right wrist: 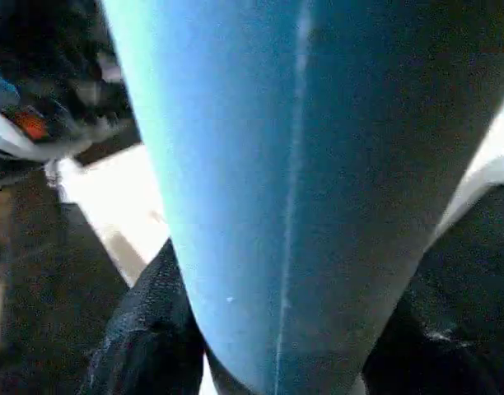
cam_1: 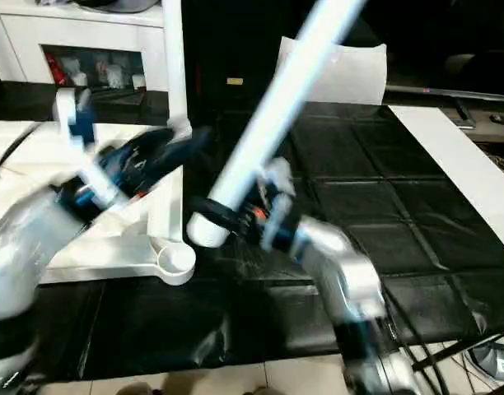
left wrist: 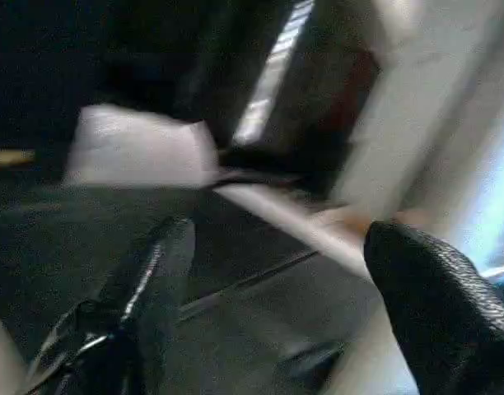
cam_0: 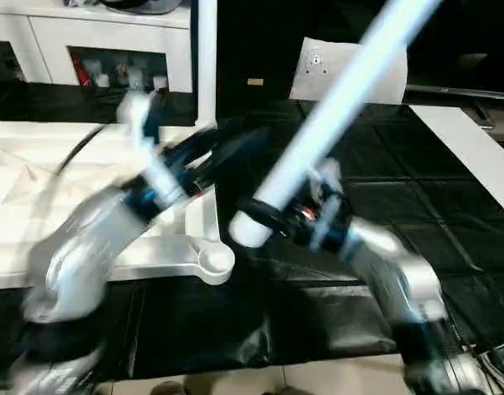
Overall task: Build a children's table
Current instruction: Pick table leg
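The white tabletop (cam_0: 21, 222) lies underside up at the left, with a round corner socket (cam_0: 215, 262) at its near right corner. One white leg (cam_0: 207, 58) stands upright at its far right corner. My right gripper (cam_0: 264, 216) is shut on a second leg (cam_0: 334, 99) near its thick end. That leg slants up and away to the right, and its end hangs just right of the near socket. In the right wrist view the held leg (right wrist: 285, 164) sits between the black fingers (right wrist: 145, 329). My left gripper (cam_0: 244, 141) hovers open over the tabletop's right rim, empty, its fingers (left wrist: 153, 280) wide apart.
A black mat (cam_0: 400, 189) covers the table to the right of the tabletop. A flat white bag (cam_0: 318, 70) lies at the back and a long white board strip (cam_0: 474, 156) runs along the right edge. A white cabinet (cam_0: 95, 41) stands behind at the left.
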{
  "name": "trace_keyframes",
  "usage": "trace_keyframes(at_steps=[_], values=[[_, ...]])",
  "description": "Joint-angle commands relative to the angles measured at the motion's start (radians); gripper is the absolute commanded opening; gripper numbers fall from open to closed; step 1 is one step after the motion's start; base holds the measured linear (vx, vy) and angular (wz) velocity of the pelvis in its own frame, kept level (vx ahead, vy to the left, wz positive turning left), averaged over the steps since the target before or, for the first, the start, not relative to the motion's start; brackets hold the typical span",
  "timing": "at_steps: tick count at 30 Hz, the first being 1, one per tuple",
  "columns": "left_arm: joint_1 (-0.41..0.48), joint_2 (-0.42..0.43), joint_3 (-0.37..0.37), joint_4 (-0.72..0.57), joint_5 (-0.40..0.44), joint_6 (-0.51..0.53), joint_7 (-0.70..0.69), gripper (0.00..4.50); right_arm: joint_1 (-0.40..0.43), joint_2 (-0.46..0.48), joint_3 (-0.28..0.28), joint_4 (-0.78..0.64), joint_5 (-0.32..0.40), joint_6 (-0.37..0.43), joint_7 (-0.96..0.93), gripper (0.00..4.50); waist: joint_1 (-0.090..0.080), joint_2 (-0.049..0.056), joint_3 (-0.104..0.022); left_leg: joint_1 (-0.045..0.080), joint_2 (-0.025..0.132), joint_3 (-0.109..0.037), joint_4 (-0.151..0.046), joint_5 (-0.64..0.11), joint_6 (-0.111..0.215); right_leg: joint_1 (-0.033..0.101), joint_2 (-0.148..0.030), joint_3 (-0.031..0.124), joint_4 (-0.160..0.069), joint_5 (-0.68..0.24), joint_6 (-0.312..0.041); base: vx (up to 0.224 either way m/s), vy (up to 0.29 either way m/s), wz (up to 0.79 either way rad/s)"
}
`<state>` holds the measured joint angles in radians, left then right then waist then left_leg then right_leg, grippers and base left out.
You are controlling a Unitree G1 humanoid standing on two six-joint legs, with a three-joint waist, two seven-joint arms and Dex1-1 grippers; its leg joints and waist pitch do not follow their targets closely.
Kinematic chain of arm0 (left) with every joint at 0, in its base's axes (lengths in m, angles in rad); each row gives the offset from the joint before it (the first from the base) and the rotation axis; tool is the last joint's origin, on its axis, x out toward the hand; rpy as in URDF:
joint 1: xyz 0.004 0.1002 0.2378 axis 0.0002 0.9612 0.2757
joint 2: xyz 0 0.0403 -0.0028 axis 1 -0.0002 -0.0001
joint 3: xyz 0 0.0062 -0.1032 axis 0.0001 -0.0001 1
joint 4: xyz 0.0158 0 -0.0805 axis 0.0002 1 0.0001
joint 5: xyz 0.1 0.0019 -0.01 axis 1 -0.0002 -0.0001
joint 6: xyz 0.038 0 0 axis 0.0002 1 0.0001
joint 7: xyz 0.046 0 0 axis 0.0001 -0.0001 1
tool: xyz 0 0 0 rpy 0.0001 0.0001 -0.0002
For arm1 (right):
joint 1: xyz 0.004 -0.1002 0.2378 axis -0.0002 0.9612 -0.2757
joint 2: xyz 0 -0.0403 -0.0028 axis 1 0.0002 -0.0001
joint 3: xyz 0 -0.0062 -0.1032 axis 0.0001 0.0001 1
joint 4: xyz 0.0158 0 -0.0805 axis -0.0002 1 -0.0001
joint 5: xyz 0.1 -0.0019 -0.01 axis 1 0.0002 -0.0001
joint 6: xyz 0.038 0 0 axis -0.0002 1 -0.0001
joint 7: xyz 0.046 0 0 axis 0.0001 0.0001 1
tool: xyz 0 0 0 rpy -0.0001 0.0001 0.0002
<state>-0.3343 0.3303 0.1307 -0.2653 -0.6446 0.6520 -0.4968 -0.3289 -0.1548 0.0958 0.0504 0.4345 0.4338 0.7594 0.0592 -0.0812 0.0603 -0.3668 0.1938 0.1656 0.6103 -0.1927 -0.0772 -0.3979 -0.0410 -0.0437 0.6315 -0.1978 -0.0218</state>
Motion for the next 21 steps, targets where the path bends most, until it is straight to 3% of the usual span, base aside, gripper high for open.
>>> trace_keyframes(at_steps=[1,3,5,6,7,9,15,17,18,19,21], values=[[0.062,0.026,-0.026,-0.036,0.104,-0.043,0.057,3.74,0.046,-0.012,-0.015,-0.077,-0.059,-0.013,-0.087,1.93,-0.003,0.034,-0.065,0.013,0.036,-0.011,-0.077,-0.149,-0.049,0.052,-0.074,0.046,-0.076,-0.143,-0.125,0.0,0.0,0.0],[0.104,0.032,-0.03,-0.047,0.148,-0.063,0.091,3.74,0.073,-0.007,-0.018,-0.102,-0.086,-0.006,-0.142,1.93,-0.006,0.035,-0.064,0.014,0.035,-0.009,-0.077,-0.167,-0.051,0.05,-0.073,0.048,-0.077,-0.164,-0.123,0.0,0.0,0.0],[0.196,0.029,-0.063,-0.053,0.28,-0.138,0.178,3.74,0.131,0.026,-0.035,-0.151,-0.138,-0.017,-0.267,1.93,-0.009,0.04,-0.06,0.012,0.033,-0.009,-0.079,-0.192,-0.053,0.047,-0.071,0.048,-0.082,-0.2,-0.113,0.0,0.0,0.0],[0.211,0.027,-0.072,-0.052,0.302,-0.153,0.19,3.74,0.142,0.034,-0.039,-0.159,-0.146,-0.023,-0.288,1.93,-0.008,0.045,-0.06,0.014,0.035,-0.011,-0.081,-0.207,-0.055,0.045,-0.073,0.049,-0.085,-0.22,-0.108,0.0,0.0,0.0],[0.231,0.016,-0.079,-0.05,0.32,-0.17,0.207,3.74,0.159,0.044,-0.043,-0.172,-0.16,-0.039,-0.315,1.93,-0.011,0.041,-0.059,0.014,0.035,-0.013,-0.082,-0.236,-0.057,0.042,-0.073,0.05,-0.088,-0.262,-0.092,0.0,0.0,0.0],[0.255,-0.025,-0.074,-0.046,0.339,-0.176,0.265,3.74,0.19,0.061,-0.05,-0.206,-0.179,-0.053,-0.358,1.93,-0.011,0.049,-0.055,0.019,0.034,-0.013,-0.083,-0.286,-0.058,0.034,-0.072,0.05,-0.094,-0.307,-0.089,0.0,0.0,0.0],[0.33,-0.077,-0.095,-0.074,0.377,-0.206,0.319,3.74,0.269,0.088,-0.073,-0.299,-0.206,0.049,-0.497,1.93,-0.019,0.043,-0.052,0.012,0.029,-0.016,-0.083,-0.305,-0.048,0.031,-0.069,0.051,-0.102,-0.37,-0.043,0.0,0.0,0.0],[0.343,-0.089,-0.097,-0.078,0.389,-0.217,0.329,3.74,0.284,0.092,-0.079,-0.3,-0.2,0.053,-0.502,1.93,-0.025,0.046,-0.053,0.008,0.028,-0.017,-0.083,-0.303,-0.046,0.031,-0.069,0.051,-0.103,-0.371,-0.04,0.0,0.0,0.0],[0.343,-0.089,-0.097,-0.078,0.389,-0.218,0.33,3.74,0.285,0.092,-0.079,-0.299,-0.2,0.053,-0.502,1.93,-0.025,0.045,-0.054,0.008,0.026,-0.014,-0.08,-0.307,-0.04,0.029,-0.072,0.054,-0.105,-0.376,-0.039,0.0,0.0,0.0],[0.349,-0.096,-0.098,-0.082,0.394,-0.219,0.334,3.74,0.293,0.088,-0.076,-0.299,-0.204,0.049,-0.501,1.93,-0.021,0.029,-0.054,-0.004,0.021,-0.009,-0.074,-0.283,-0.001,0.039,-0.095,0.067,-0.111,-0.425,-0.044,0.0,0.0,0.0],[0.35,-0.102,-0.094,-0.088,0.4,-0.22,0.342,3.74,0.305,0.085,-0.068,-0.316,-0.197,0.061,-0.503,1.93,-0.012,0.028,-0.053,-0.015,0.019,-0.008,-0.061,-0.231,0.045,0.047,-0.124,0.086,-0.122,-0.483,-0.049,0.0,0.0,0.0]])
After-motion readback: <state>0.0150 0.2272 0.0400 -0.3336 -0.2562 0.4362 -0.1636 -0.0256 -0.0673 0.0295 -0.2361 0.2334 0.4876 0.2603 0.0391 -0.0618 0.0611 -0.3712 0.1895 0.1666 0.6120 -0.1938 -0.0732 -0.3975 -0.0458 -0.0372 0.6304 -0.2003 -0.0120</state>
